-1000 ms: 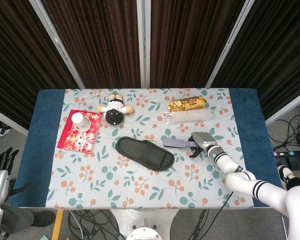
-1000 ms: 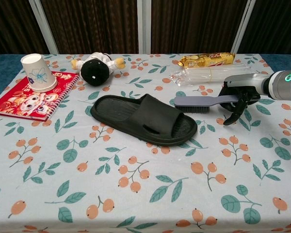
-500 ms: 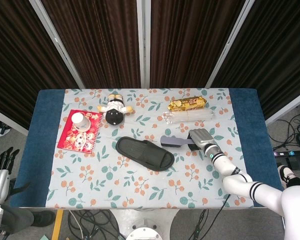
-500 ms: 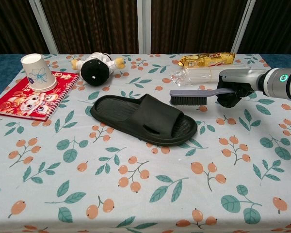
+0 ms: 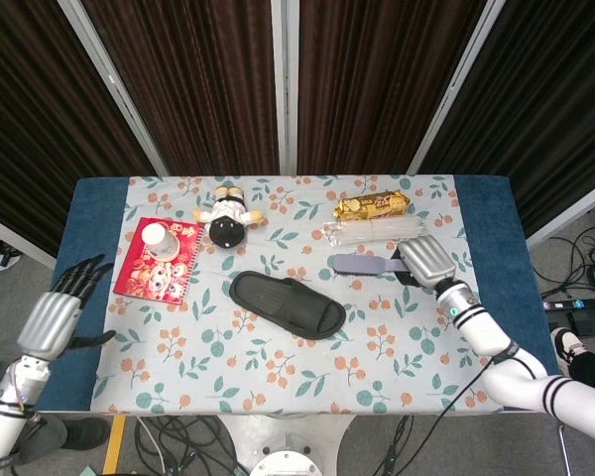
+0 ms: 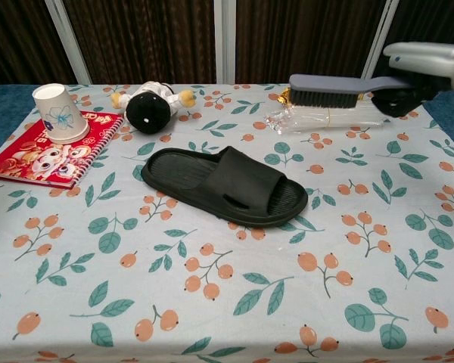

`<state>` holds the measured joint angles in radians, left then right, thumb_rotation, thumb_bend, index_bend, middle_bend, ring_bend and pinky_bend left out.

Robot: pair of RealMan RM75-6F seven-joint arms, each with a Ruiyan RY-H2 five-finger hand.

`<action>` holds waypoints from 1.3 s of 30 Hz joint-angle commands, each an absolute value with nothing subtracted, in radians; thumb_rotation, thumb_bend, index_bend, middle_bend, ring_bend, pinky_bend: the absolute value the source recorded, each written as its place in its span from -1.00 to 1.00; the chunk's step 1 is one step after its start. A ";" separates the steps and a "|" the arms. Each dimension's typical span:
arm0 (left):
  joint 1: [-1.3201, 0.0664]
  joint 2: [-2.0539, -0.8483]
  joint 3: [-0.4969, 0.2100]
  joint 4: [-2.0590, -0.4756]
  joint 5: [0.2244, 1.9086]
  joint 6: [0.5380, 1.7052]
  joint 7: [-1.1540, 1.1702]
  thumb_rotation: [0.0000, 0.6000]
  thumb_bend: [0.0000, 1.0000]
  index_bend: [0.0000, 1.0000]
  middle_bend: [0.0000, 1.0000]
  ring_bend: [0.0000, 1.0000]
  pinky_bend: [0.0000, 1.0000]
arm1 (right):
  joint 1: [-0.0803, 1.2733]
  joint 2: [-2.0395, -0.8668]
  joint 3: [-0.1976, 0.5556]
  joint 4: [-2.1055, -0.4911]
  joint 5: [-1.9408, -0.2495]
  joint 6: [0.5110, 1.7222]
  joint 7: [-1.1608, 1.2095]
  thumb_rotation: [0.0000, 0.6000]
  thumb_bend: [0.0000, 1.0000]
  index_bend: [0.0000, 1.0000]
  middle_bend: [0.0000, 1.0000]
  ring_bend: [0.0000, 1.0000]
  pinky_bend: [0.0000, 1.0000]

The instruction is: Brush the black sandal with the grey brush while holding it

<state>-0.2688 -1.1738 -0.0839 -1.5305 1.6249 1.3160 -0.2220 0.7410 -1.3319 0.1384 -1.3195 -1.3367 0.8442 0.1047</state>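
Hovering off the desk's left edge, the left hand [image 5: 52,319] spreads its fingers, empty. The black sandal [image 6: 223,185] lies mid-desk, unheld. The right hand [image 5: 425,261] grips the grey brush [image 6: 340,89] aloft; next, steady the sandal.

Silver hand [image 5: 426,260] with black fingers [image 5: 79,274]; white, black-banded forearm [image 5: 496,347].

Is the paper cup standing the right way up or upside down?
Upside down. The paper cup rests wide rim down on the red notebook, its narrow closed base on top.
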 commanded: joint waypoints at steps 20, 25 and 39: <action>-0.908 -1.530 -0.159 -1.258 1.594 0.657 -0.271 1.00 -0.68 -0.78 -0.78 -0.89 -0.76 | 0.707 -1.224 0.140 -1.500 -1.336 0.882 0.018 1.00 0.70 1.00 1.00 1.00 1.00; -0.963 -1.585 -0.158 -1.205 1.537 0.577 -0.259 1.00 -0.68 -0.78 -0.78 -0.89 -0.76 | 0.712 -1.244 0.138 -1.486 -1.326 0.870 0.010 1.00 0.70 1.00 1.00 1.00 1.00; -1.018 -1.733 -0.142 -1.025 1.399 0.485 -0.189 1.00 -0.66 -0.65 -0.60 -0.86 -0.69 | 0.723 -1.298 0.118 -1.445 -1.342 0.848 0.013 1.00 0.70 1.00 1.00 1.00 1.00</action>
<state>-1.0139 -1.7252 -0.1434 -1.0330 1.4086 0.4913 -0.1958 0.7232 -1.2977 0.1185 -1.4453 -1.3419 0.8482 0.0133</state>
